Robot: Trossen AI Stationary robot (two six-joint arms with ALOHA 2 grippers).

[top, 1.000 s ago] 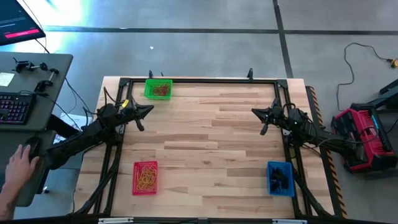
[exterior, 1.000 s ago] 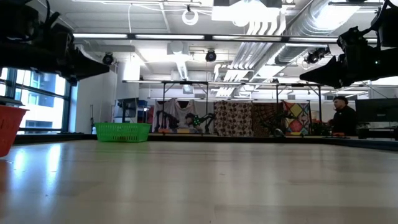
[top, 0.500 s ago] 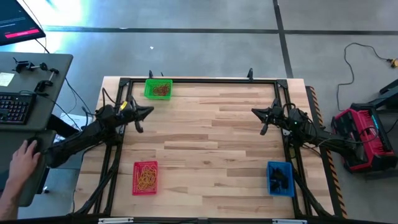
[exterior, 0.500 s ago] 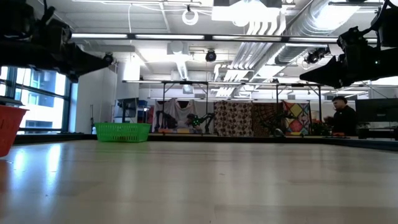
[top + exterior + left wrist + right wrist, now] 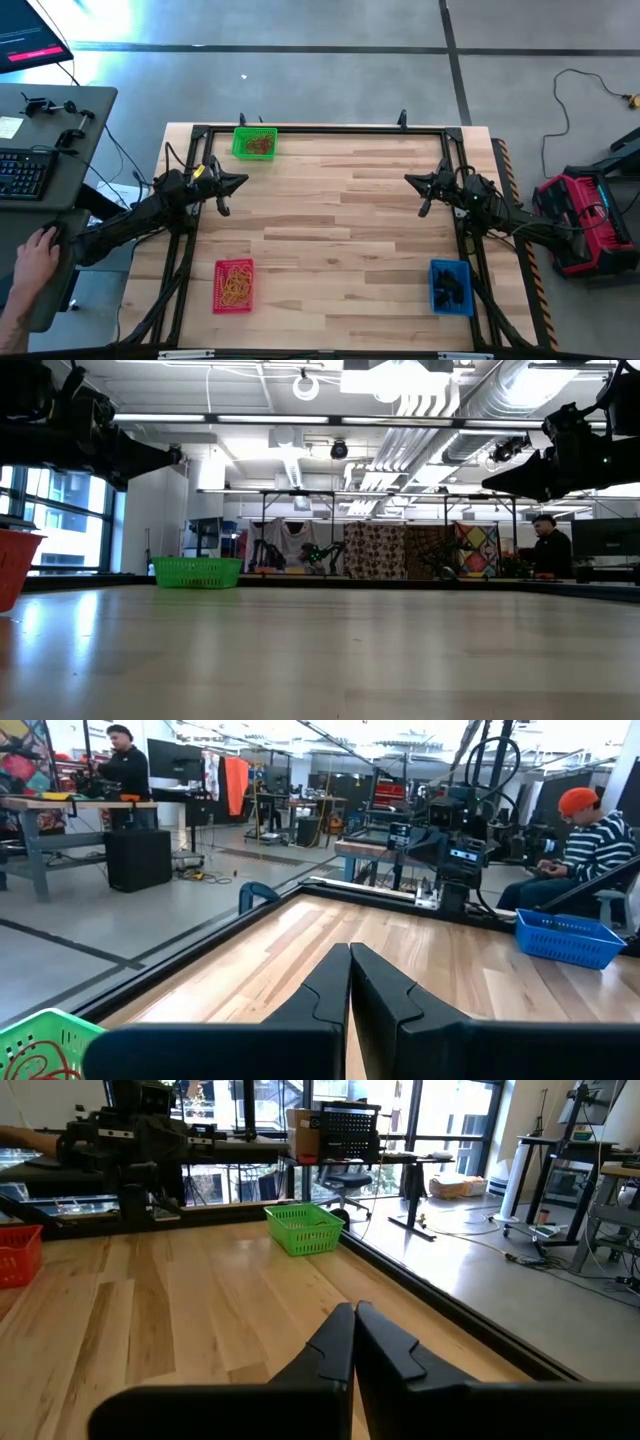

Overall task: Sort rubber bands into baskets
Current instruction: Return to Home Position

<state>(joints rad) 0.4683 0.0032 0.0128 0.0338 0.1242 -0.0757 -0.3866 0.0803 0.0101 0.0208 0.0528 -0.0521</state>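
A green basket (image 5: 254, 143) with red bands stands at the table's far left; it also shows in the low view (image 5: 197, 572) and the right wrist view (image 5: 304, 1227). A red basket (image 5: 234, 285) with yellowish-tan bands (image 5: 236, 287) stands at the near left. A blue basket (image 5: 450, 286) with black bands stands at the near right, also in the left wrist view (image 5: 563, 935). My left gripper (image 5: 241, 179) is shut and empty, held above the table's left side (image 5: 350, 955). My right gripper (image 5: 408, 180) is shut and empty above the right side (image 5: 354, 1312).
A black frame (image 5: 320, 130) runs around the wooden table. A person's hand (image 5: 35, 262) rests on a desk left of the table, by a keyboard (image 5: 22, 172). A seated person (image 5: 590, 835) and another standing (image 5: 125, 765) are beyond the table.
My left gripper has moved only slightly, staying shut. The hand at the desk has shifted slightly. The baskets have not moved.
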